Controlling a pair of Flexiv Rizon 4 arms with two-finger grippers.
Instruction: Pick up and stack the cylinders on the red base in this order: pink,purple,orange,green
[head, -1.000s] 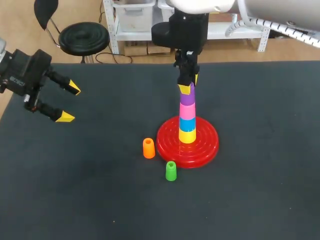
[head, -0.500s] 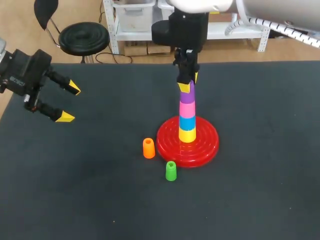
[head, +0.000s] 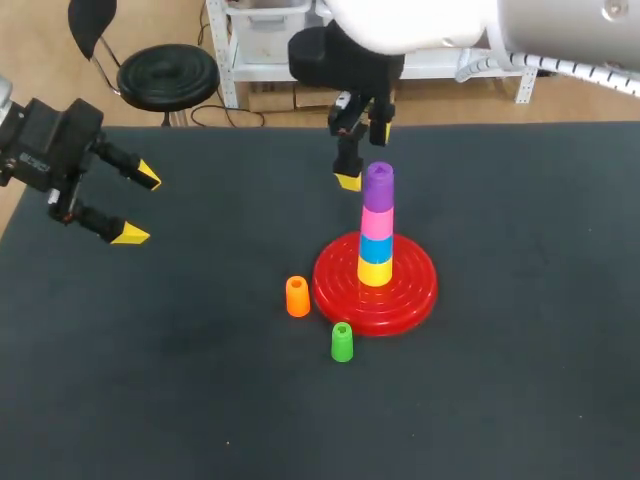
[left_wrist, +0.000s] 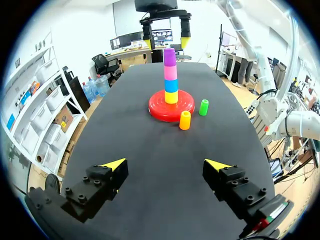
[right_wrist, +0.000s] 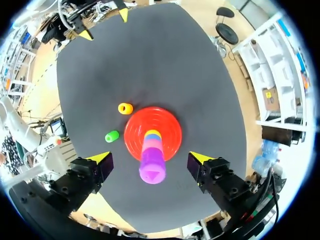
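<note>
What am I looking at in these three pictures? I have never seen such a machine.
This is a robot with two arms at a black table. One picture looks down from a fixed camera above; the two round ones come from a camera on each wrist. On the red base stand the yellow cylinder, blue cylinder, pink cylinder and, on top, purple cylinder. The orange cylinder and green cylinder stand beside the base. The left arm's fingers, with yellow tips, are open near the table's edge; the right arm's fingers are open just above the purple cylinder. Neither holds anything.
</note>
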